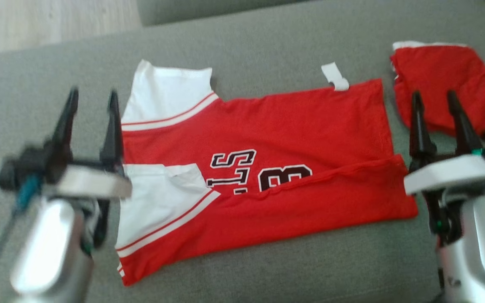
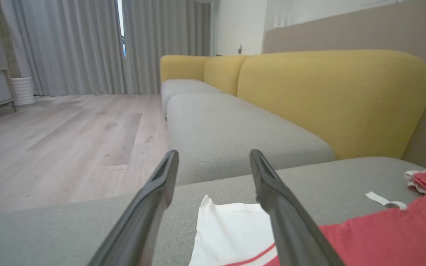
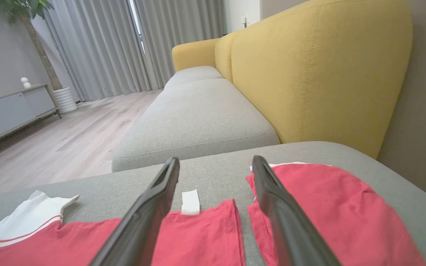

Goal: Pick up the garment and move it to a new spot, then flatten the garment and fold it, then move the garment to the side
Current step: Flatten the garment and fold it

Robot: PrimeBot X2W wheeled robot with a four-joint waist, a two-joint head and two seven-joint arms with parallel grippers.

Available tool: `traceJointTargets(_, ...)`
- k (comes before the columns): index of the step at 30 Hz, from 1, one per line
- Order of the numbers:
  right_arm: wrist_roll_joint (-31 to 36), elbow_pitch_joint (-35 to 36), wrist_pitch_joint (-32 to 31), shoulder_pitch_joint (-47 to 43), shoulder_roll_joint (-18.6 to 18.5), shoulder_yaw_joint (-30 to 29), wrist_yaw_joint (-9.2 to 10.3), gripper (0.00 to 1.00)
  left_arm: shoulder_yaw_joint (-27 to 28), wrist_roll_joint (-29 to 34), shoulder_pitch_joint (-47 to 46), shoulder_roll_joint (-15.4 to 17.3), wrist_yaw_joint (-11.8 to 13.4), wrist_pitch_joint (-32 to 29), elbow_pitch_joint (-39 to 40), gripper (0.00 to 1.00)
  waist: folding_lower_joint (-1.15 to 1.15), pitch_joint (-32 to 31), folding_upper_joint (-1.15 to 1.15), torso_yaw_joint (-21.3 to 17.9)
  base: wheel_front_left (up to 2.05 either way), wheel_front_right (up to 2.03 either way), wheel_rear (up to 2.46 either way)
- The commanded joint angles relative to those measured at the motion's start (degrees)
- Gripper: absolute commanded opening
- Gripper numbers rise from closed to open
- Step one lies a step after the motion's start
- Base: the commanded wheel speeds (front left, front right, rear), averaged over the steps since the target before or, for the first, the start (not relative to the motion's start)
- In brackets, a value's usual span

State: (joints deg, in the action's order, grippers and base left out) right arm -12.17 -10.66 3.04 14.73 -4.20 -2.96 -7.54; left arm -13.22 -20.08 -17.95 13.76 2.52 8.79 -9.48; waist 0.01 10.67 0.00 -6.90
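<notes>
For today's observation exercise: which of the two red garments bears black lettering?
The large white-sleeved jersey spread across the middle; the small red bundle shows none.

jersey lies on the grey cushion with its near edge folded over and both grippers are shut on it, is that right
Not quite: neither gripper is shut on it. The head view shows the left gripper and the right gripper open, one at each end of the jersey, holding nothing. The rest stands: the jersey lies on the grey cushion with its near edge folded over.
</notes>
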Motion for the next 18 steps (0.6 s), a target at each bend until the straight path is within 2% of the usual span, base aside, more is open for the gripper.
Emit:
traceJointTargets(1,0.5,2.1,0.5,3.3,0.1,1.6,0.05,1.0,1.2,0.5,-5.1,2.6,-1.1,-2.1,0.9,1.0,-0.01,2.5,0.0,-0.4,0.0,0.0,0.0)
traceJointTargets(6,0.9,1.7,0.5,7.5,-0.3,2.3,0.05,1.0,-1.2,-0.2,-15.3,6.5,-6.6,-11.6,-4.8,1.0,-0.01,6.4,0.0,-1.5,0.0,0.0,0.0)
traceJointTargets(9,1.1,1.0,0.6,9.9,-0.5,3.2,0.05,1.0,-3.0,-1.6,-20.8,8.1,-8.6,-16.9,-9.9,1.0,-0.01,8.2,0.0,-2.5,0.0,0.0,0.0)
traceJointTargets(14,1.0,0.1,1.1,12.8,-0.5,4.8,0.05,1.0,-6.2,-3.9,-28.3,10.8,-9.8,-24.3,-18.4,1.0,-0.01,11.0,0.0,-4.4,0.0,0.0,0.0)
traceJointTargets(18,0.9,-0.4,1.7,14.9,-0.4,6.1,0.05,1.0,-8.6,-5.1,-32.9,13.3,-10.0,-27.9,-23.8,1.0,-0.01,13.4,0.0,-6.2,0.0,0.0,0.0)
